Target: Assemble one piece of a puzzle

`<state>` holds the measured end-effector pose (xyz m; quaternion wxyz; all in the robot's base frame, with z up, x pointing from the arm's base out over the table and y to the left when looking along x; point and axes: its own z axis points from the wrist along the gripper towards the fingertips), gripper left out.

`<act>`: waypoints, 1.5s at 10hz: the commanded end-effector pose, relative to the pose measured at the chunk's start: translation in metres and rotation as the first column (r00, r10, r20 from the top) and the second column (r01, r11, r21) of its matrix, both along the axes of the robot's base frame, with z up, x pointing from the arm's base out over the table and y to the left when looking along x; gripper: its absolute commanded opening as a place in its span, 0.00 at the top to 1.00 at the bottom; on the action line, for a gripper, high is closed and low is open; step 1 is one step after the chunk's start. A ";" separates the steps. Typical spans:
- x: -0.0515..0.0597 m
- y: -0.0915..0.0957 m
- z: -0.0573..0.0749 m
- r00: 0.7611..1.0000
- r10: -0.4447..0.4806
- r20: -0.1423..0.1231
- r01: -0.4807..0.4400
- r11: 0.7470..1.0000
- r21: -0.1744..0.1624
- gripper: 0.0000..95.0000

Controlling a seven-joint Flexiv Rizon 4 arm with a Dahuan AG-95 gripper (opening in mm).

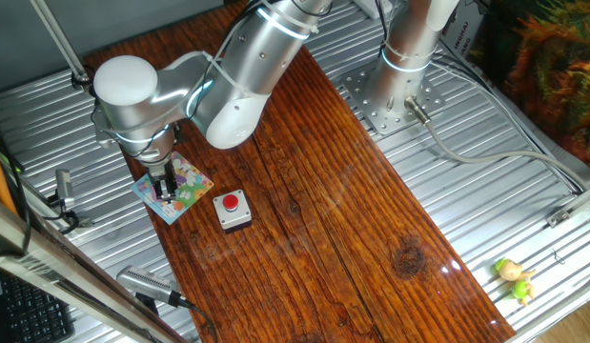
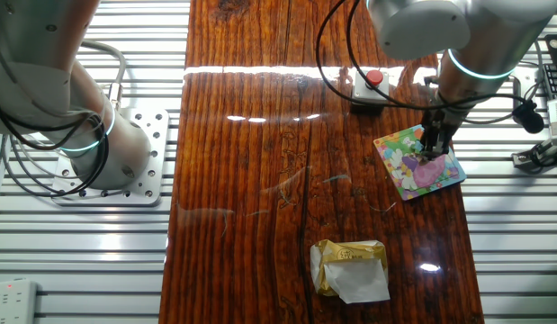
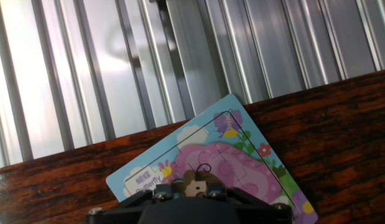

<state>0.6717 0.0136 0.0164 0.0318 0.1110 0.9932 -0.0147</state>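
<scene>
I'm hovering the gripper (image 1: 165, 190) low over the puzzle (image 1: 191, 193); I cannot tell whether the jaws are gripping the piece. It's probably thin, light cardboard, best pinched by its edges.

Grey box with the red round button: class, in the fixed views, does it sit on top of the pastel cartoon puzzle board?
No, the grey box with the red round button stands on bare wood beside the pastel cartoon puzzle board.
</scene>
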 end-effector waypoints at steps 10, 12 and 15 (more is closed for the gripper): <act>0.000 0.000 0.000 1.000 0.006 -0.004 -0.006 1.000 0.000 1.00; 0.000 0.000 -0.001 1.000 0.022 -0.006 -0.022 1.000 -0.001 1.00; 0.000 0.000 -0.001 0.995 0.100 -0.013 -0.100 0.995 -0.002 1.00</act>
